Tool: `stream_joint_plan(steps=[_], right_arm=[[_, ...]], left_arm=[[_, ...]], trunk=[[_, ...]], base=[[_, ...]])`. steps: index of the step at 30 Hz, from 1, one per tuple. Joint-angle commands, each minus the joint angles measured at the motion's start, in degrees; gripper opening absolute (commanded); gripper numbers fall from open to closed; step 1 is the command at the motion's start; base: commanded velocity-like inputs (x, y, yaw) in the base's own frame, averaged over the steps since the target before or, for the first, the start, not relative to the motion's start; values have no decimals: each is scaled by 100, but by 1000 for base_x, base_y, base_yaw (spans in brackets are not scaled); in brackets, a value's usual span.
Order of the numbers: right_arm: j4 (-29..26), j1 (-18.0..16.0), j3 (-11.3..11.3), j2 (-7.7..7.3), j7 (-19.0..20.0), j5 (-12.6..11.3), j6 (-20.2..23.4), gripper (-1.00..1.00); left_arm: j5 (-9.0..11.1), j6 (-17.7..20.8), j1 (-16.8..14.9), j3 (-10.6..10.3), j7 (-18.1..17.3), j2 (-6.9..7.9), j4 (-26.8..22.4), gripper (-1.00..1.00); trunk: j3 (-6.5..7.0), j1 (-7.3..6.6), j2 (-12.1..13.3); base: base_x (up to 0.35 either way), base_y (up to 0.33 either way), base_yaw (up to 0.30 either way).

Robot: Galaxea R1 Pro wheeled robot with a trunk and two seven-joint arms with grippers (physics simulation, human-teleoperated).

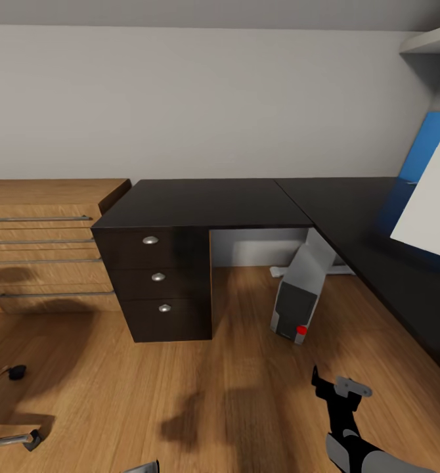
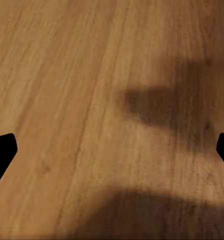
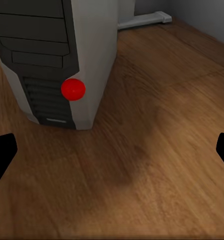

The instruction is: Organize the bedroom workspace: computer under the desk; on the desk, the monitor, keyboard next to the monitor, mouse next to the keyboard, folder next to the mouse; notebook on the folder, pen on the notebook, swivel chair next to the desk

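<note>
The desk (image 1: 246,200) has a black L-shaped top and a dark drawer pedestal (image 1: 159,284). The grey-white computer (image 1: 300,292) stands on the floor, half under the desk's corner. In the right wrist view the computer (image 3: 56,60) is close ahead, showing its dark front and red button. On the desk at far right stands the white back of the monitor (image 1: 430,203), cut off by the frame edge. My right gripper (image 1: 335,387) (image 3: 112,155) hangs open over the floor in front of the computer. Above bare floor, my left gripper (image 2: 112,150) is open and empty.
A light wooden drawer chest (image 1: 43,243) stands left of the desk against the wall. Chrome legs with black castors (image 1: 13,372), from the swivel chair's base, show at the lower left. A white shelf (image 1: 430,41) hangs at the top right. Wooden floor (image 1: 200,394) spreads before me.
</note>
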Motion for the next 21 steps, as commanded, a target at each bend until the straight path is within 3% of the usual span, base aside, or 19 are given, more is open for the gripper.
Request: stream_joint_plan(steps=[1,4,21], right_arm=[[2,-2,49,3,-34,-21,-3,100],[21,-2,50,15,-34,-21,15,100],[324,111,34,228,-26,-27,499,100]], left_arm=[[20,-18,-3,-16,17,-2,3,100],[20,-19,-3,-13,24,-2,3,100],[58,32,-3,37,62,53,3,100]], trunk=[[-5,-2,-2],[-5,-2,-2],[372,-46,21]], base=[[-30,-12,0],[-19,-8,0],[-3,-1,0]])
